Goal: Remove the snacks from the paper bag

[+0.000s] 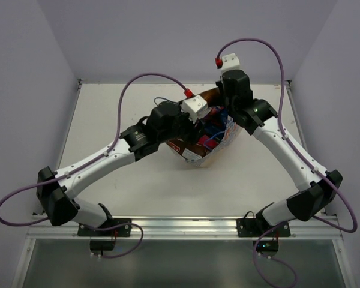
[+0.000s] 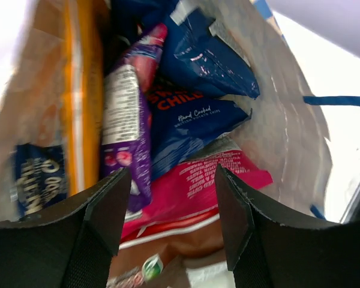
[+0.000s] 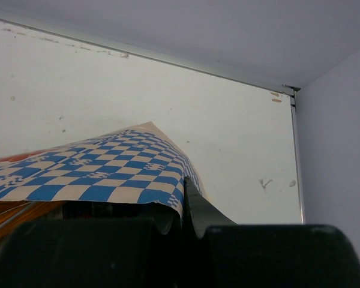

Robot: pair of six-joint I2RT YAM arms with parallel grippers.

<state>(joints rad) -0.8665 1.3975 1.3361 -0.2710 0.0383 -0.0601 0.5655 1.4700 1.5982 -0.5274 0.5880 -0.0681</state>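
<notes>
**Ana:** Which step was in hand?

**Ben:** The reach for a first packet, I'd say. In the overhead view the paper bag (image 1: pixel 219 144) lay near the middle of the table (image 1: pixel 138 186), its mouth open upward. The left arm came in from 8 o'clock. Every snack visible was inside the bag.

**Ana:** And the left gripper (image 2: pixel 171 225)?

**Ben:** Spread wide and holding nothing. Its black fingers framed the magenta packet (image 2: pixel 198 180) at 6 o'clock in the wrist view, without touching it as far as I could tell.

**Ana:** The right gripper (image 3: pixel 189 231)?

**Ben:** At the bag's 1 o'clock edge. It looked clenched on the blue-and-white checked band, since the paper ran down into the narrow slit between its fingers.

**Ana:** What did the next move call for?

**Ben:** My guess is a short advance, then pinching the magenta packet's flat crimped end. The small purple packet (image 2: pixel 129 138) sat just beside the left finger and could be snagged.

**Ana:** And the materials?

**Ben:** Glossy, crinkly foil pillows, probably slippery:
- two dark blue packets (image 2: pixel 192 126) toward 12 and 1 o'clock;
- an orange packet (image 2: pixel 84 90) standing on edge at 10 o'clock;
- a brown chip bag (image 2: pixel 180 246) lowest in the view.

The bag wall was thin, creased paper, with a slim blue handle (image 2: pixel 339 101) at 3 o'clock.
</notes>
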